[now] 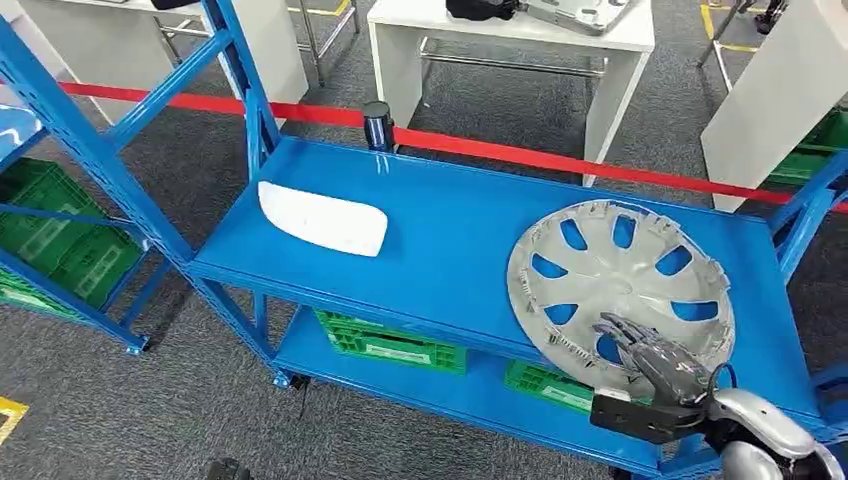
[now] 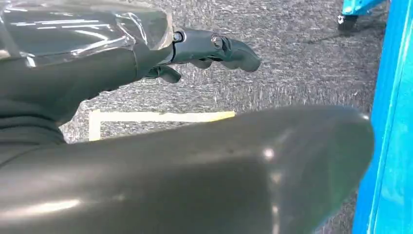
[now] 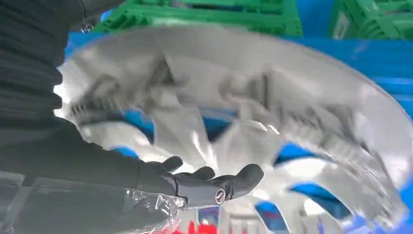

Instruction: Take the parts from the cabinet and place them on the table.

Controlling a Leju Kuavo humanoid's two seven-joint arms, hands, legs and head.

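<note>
A silver hubcap [image 1: 620, 270] lies on the right of the blue cabinet shelf [image 1: 450, 240], its near rim reaching past the shelf's front edge. My right hand [image 1: 655, 365] is at that near rim, fingers stretched out over the hubcap and touching it; the thumb is hidden. In the right wrist view the hubcap [image 3: 243, 112] is blurred, just beyond the extended fingers [image 3: 214, 187]. A white oblong part [image 1: 322, 218] lies on the shelf's left side. My left hand [image 2: 204, 51] hangs over the grey floor, holding nothing.
Green crates [image 1: 390, 345] stand on the lower shelf, and another one [image 1: 50, 240] sits in the rack at the left. A red barrier tape [image 1: 500, 152] and a black post [image 1: 377, 125] run behind the cabinet. White tables [image 1: 510, 40] stand beyond it.
</note>
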